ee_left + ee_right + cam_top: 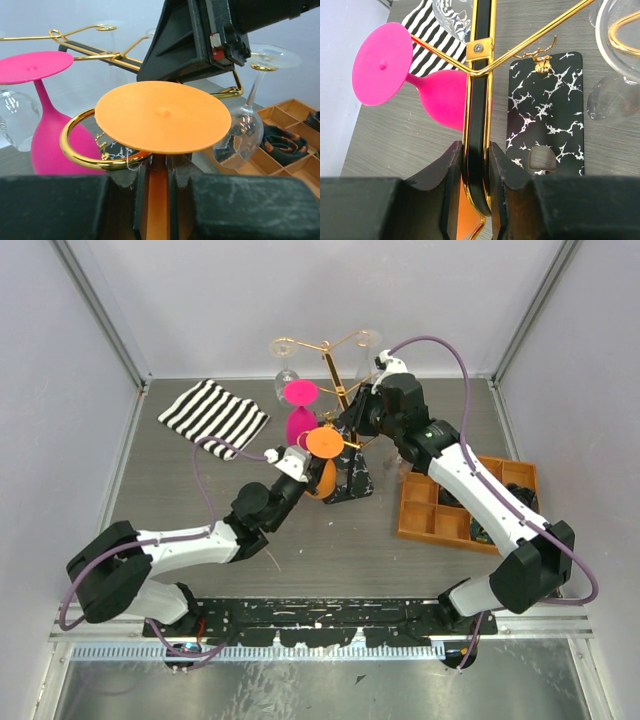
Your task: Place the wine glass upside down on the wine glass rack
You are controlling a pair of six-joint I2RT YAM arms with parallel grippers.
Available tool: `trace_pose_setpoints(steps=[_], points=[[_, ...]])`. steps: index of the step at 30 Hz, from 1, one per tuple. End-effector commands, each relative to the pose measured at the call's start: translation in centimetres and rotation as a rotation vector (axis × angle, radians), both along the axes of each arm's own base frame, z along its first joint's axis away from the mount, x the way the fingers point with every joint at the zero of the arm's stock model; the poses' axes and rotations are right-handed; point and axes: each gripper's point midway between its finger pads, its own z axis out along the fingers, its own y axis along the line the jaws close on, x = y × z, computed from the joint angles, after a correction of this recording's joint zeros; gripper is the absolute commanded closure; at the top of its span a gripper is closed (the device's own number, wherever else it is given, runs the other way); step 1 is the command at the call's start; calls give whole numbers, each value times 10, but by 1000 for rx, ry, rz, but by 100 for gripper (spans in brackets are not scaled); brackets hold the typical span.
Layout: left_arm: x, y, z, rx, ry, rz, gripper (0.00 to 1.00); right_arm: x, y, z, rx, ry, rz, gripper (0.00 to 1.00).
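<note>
Grey wood-grain table (330, 560) enclosed by pale walls (60, 390), shown from above and from both wrists.

**Left gripper** (157, 182): jaws closed on the stem of the orange wine glass (162, 115). The glass is held inverted, with its foot disc directly above the fingers. Its bowl is below them, hidden in the wrist view but visible from above. The long axis of the glass is vertical, running up through the gap between the jaws.

Just ahead and to the left of the fingers, tucked under the foot disc, lies a curled gold arm (75, 150) of the wine glass rack (335, 370). Whether the stem already sits inside that loop cannot be told. The coming move probably turns on this relation, since the foot must end up resting on the wire with the stem through the loop. This arm carries the glass, so that move falls to it.

**Right gripper** (476, 165): jaws clamped on the rack's upright black-and-gold post (480, 100), apparently steadying it. Beyond its fingers to the right is the black marbled base (545, 110). To the left a pink glass (440, 95) hangs foot-up from another arm.

Farther out, a clear glass (240, 135) hangs to the right of the left gripper. A striped cloth (212, 412) lies well off to its left, and an orange compartment tray (430, 520) lies beside the right arm.

No brand, label or legible writing appears in any view.
</note>
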Motion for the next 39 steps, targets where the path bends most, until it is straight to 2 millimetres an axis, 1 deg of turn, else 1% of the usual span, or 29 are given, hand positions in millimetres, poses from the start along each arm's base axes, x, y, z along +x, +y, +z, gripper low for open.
trace_pose_setpoints(steps=[1, 6, 11, 15, 20, 26, 30, 34, 36, 37, 39], points=[[15, 12, 36, -102, -80, 107, 100, 23, 14, 35, 151, -101, -34, 99], [26, 22, 35, -94, -106, 204, 100, 23, 13, 32, 142, -100, -37, 99], [34, 32, 34, -100, -115, 280, 100, 24, 13, 32, 138, -102, -34, 99], [41, 44, 33, -112, -107, 354, 100, 23, 13, 31, 135, -102, -33, 100], [45, 51, 36, -122, -103, 397, 100, 23, 12, 31, 132, -106, -36, 100], [38, 57, 39, -141, -91, 378, 100, 23, 11, 30, 124, -109, -38, 99], [28, 59, 44, -149, -84, 332, 100, 23, 11, 30, 124, -109, -36, 100], [19, 67, 49, -168, -73, 308, 100, 23, 11, 30, 124, -110, -36, 100], [14, 67, 51, -169, -74, 280, 100, 23, 11, 29, 123, -108, -35, 100], [12, 65, 49, -160, -68, 262, 100, 23, 11, 29, 123, -107, -35, 100], [3, 63, 56, -165, -75, 211, 100, 23, 11, 30, 125, -109, -35, 100]])
